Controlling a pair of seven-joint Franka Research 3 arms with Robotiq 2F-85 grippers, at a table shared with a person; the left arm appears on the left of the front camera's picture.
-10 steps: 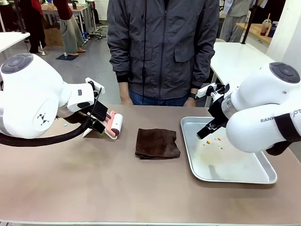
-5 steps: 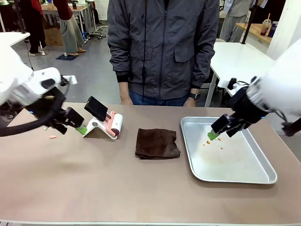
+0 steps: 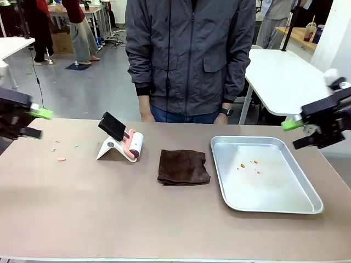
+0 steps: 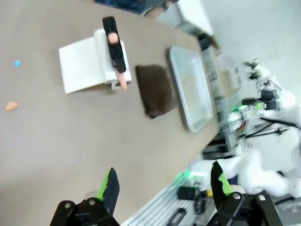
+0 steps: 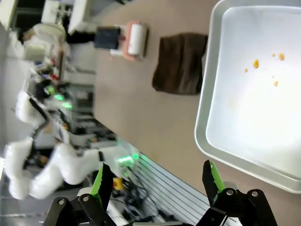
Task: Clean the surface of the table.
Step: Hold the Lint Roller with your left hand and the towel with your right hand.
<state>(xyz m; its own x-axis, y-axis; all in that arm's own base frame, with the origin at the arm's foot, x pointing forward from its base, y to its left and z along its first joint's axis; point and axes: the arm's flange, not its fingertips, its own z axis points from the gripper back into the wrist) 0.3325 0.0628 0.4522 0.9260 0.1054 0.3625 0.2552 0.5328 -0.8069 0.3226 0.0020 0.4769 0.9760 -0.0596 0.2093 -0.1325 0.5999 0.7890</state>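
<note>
The taupe-brown table (image 3: 109, 213) carries a few small coloured scraps (image 3: 61, 159) near its left end. They also lie on the table (image 4: 56, 141) as scraps (image 4: 10, 106) in the left wrist view. A folded dark brown cloth (image 3: 184, 167) lies mid-table. My left gripper (image 3: 35, 123) hovers open at the far left edge, nothing between its green pads. My right gripper (image 3: 297, 134) hovers open near the table's right end. Both stand open and empty in their own views: left gripper (image 4: 164, 188), right gripper (image 5: 156, 181).
A white roller with a pink handle (image 3: 125, 143) leans on a white stand left of the cloth. A silver tray (image 3: 274, 192) holding a few orange crumbs (image 3: 249, 163) sits at the right. A person in a grey jacket (image 3: 189, 55) stands at the far edge.
Both arms have swung outward from over the table, the left to the far left edge and the right off past the tray. Nothing on the table has moved.
</note>
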